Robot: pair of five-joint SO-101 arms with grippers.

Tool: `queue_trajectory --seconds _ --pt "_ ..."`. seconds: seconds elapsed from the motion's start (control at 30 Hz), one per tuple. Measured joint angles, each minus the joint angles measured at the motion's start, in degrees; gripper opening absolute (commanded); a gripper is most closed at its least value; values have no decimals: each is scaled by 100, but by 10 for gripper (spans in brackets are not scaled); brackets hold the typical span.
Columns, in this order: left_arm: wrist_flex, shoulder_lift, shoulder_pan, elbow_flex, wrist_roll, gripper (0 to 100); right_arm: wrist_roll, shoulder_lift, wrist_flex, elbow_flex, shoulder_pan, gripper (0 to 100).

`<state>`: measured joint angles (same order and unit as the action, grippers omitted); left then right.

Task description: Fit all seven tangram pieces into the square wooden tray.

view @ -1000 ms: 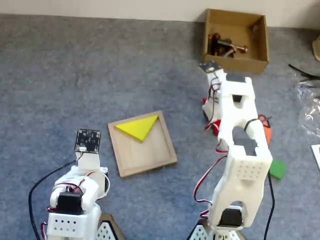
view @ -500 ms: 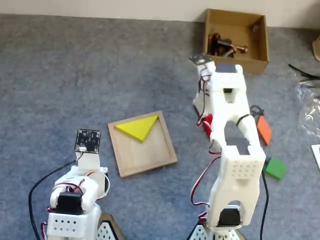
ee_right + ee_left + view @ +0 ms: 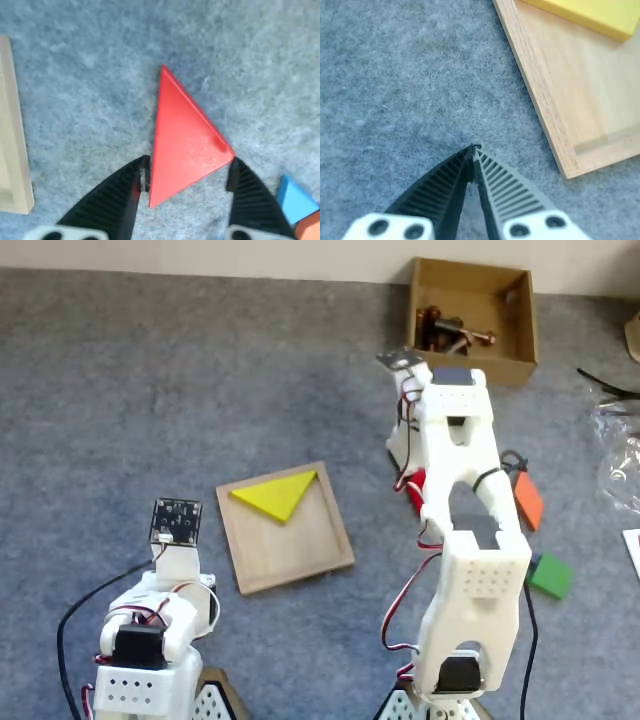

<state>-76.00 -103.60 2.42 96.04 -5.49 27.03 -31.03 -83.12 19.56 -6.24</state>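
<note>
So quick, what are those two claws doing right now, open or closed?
Left gripper: closed, holding nothing.
Right gripper: open, a finger either side of the red triangle.

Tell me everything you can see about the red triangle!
The flat red triangle piece looks smooth and painted, with sharp corners and one long edge. It lies flat on the grey carpet, outside the wooden tray. The right arm's open pincer sits over it, a fingertip beside each side; touching is unclear.

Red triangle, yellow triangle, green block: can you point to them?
Red triangle [image 3: 181, 143], right wrist view, middle of its top face.
Yellow triangle [image 3: 278, 497], high view, middle of its top face.
Green block [image 3: 550, 577], high view, top face.
</note>
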Motion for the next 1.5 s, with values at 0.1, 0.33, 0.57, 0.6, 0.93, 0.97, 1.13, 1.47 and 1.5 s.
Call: queue_trajectory --seconds 0.1,0.33,0.57,0.6,0.93,0.97,1.13,1.47,1.5 --pt "0 0 0 0 0 5 9 0 0 0 0 281" --pt "0 0 0 0 0 5 18 -79 334 -53 0 344" --pt "0 0 0 0 0 5 18 -396 519 -193 -9 344" --pt "0 0 0 0 0 5 18 -396 536 -193 -9 344" --pt "0 0 0 0 0 5 18 -466 554 -185 -18 343" --pt "0 0 0 0 0 5 18 -466 554 -185 -18 343" --pt "0 0 0 0 0 5 18 -466 633 -185 -18 343" --pt "0 0 0 0 0 5 18 -466 695 -185 -105 342" --pt "0 0 0 0 0 5 18 -466 695 -185 -132 342"
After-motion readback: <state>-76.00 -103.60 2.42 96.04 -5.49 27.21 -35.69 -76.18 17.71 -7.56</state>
